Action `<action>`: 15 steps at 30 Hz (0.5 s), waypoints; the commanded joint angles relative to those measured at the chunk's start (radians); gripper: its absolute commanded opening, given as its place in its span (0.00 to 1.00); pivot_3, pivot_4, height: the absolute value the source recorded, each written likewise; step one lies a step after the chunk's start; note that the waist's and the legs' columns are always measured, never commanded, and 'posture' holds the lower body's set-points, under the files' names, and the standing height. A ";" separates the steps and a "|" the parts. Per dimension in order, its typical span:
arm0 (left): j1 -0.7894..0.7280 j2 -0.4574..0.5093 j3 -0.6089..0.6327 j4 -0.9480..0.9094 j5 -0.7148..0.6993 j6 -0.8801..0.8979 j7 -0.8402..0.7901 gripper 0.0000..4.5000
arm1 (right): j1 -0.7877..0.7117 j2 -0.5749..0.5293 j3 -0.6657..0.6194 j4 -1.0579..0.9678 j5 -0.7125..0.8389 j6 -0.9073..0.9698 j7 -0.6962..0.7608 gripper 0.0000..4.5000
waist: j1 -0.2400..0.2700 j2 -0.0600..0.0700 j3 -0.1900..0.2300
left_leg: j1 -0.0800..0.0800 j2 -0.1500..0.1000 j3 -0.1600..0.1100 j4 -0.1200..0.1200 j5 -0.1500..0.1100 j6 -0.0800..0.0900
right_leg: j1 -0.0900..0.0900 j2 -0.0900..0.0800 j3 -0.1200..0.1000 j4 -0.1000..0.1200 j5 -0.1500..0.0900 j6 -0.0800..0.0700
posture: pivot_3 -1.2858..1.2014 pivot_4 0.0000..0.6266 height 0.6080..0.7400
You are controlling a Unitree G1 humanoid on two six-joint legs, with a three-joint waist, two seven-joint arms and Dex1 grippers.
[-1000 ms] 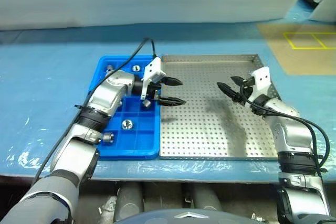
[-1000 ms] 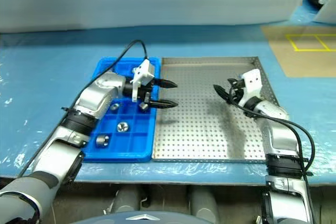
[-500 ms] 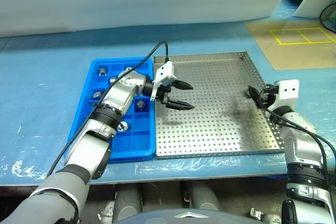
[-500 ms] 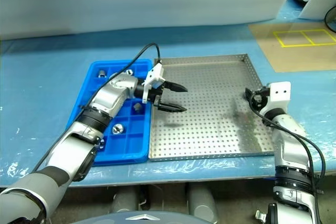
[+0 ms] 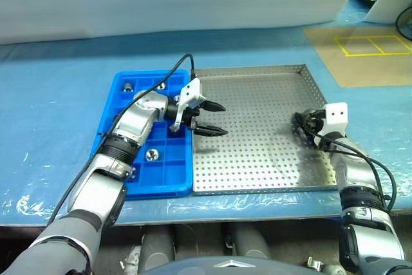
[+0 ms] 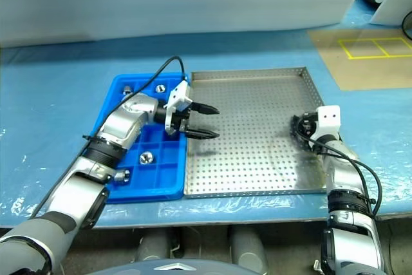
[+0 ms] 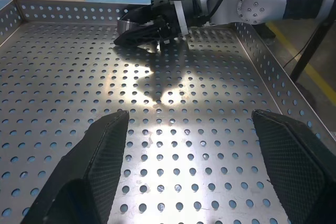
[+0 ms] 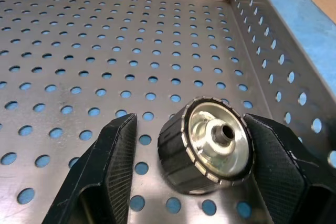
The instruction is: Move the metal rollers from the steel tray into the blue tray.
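Steel tray (image 5: 257, 159) lying on the blue-covered worktop (image 5: 58, 94), touching the blue tray (image 5: 122, 185) along one side so rollers need only a short carry across. Right gripper (image 8: 184, 145) reaching low by the steel tray's right rim, fingers apart and straddling one remaining roller (image 8: 207, 148) without yet clamping it, apparently lining up a grasp. Left gripper (image 5: 209, 119) hovering over the seam between the trays, fingers spread and holding nothing, with other metal rollers (image 5: 152, 154) already sitting in separate blue compartments.

Blue sheet (image 5: 58, 94) over table; brown board (image 5: 367, 49) with yellow taped rectangles (image 5: 368, 44) at far right corner.
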 commanded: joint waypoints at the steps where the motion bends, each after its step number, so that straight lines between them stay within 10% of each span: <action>1: 0.006 0.013 0.023 -0.058 -0.014 0.013 0.007 0.88 | 0.011 -0.009 0.007 0.055 -0.012 -0.026 0.002 0.73 | 0.002 0.000 0.000 | 0.001 0.000 0.000 0.000 0.000 0.000 | 0.001 0.000 0.000 0.000 0.000 0.000 | 0.40 0.24 1.00; 7: 0.012 0.027 0.023 -0.077 -0.015 0.028 0.005 0.88 | 0.011 0.007 0.012 0.045 0.007 -0.035 0.014 0.40 | 0.006 0.000 0.000 | 0.001 0.001 0.000 0.001 -0.002 -0.002 | 0.002 -0.001 0.000 0.000 0.000 0.000 | 0.40 0.24 1.00; 15: 0.058 0.093 -0.004 -0.199 -0.071 0.136 -0.105 0.88 | 0.005 0.004 0.041 0.025 -0.003 -0.019 0.015 0.40 | 0.001 0.000 0.000 | 0.002 0.004 0.000 0.000 -0.002 -0.002 | 0.001 0.001 0.000 -0.002 0.000 0.000 | 0.40 0.24 1.00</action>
